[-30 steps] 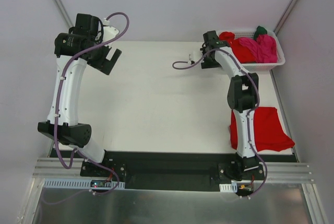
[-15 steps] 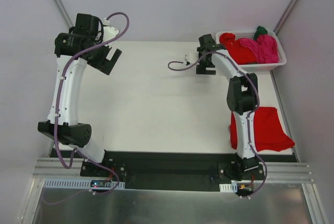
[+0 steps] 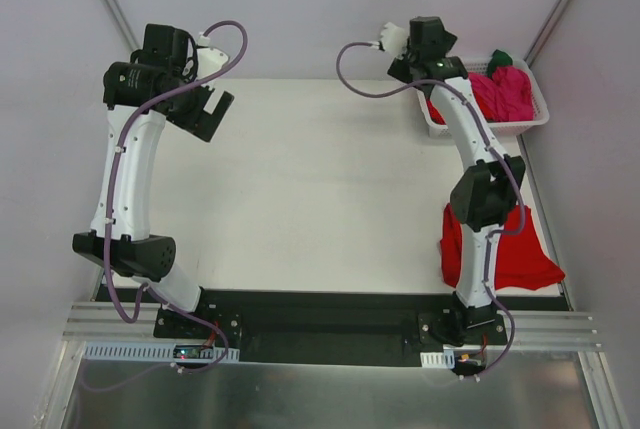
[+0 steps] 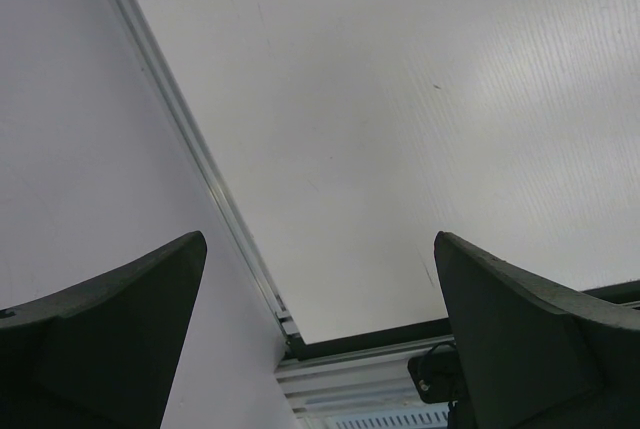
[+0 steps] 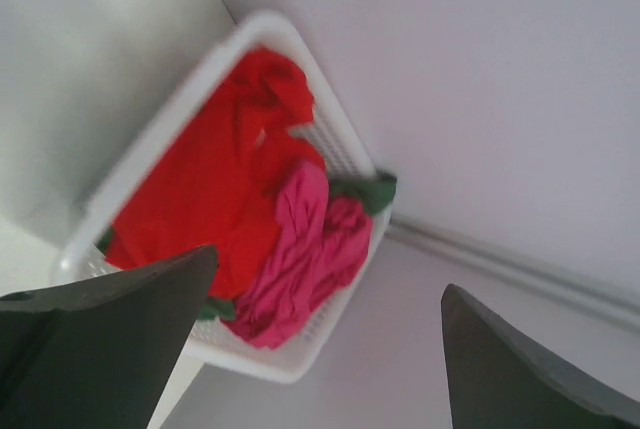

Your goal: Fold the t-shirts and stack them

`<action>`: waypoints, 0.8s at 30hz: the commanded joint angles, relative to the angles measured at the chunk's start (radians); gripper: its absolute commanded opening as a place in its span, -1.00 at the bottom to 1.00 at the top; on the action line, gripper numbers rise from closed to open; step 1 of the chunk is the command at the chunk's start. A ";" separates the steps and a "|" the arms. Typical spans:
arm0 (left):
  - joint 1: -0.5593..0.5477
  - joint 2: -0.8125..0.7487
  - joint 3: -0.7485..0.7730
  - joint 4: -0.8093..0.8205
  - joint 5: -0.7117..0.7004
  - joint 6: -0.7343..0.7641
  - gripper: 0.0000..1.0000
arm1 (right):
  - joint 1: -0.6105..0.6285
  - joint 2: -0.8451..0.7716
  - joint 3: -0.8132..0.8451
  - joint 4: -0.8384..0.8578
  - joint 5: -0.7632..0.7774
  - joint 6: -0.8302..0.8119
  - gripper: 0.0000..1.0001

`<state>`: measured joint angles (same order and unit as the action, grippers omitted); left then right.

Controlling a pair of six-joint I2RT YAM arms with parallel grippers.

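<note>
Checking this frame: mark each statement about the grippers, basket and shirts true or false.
1. The left gripper and right gripper are both open and empty. True.
2. The basket holds only red shirts. False: a pink shirt and a green shirt are in it too.
3. A red shirt lies on the table by the right arm's base. True.
4. The left gripper is over the basket. False: it is at the far left; the right gripper faces the basket.
</note>
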<state>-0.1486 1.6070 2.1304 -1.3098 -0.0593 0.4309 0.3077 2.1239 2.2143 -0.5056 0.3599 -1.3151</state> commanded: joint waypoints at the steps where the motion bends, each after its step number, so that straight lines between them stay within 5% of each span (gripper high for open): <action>1: 0.011 0.004 0.039 -0.016 0.030 -0.011 0.99 | -0.151 -0.021 0.022 0.016 0.174 0.140 1.00; 12: 0.006 0.022 0.059 -0.020 0.023 -0.007 0.99 | -0.446 -0.016 0.128 -0.079 -0.112 0.854 0.86; 24: -0.003 0.014 0.039 -0.011 0.045 -0.030 0.99 | -0.486 -0.012 -0.002 -0.068 -0.271 0.966 0.93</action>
<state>-0.1497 1.6363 2.1574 -1.3174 -0.0513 0.4282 -0.1631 2.1185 2.2127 -0.5831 0.1612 -0.4084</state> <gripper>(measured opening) 0.993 0.969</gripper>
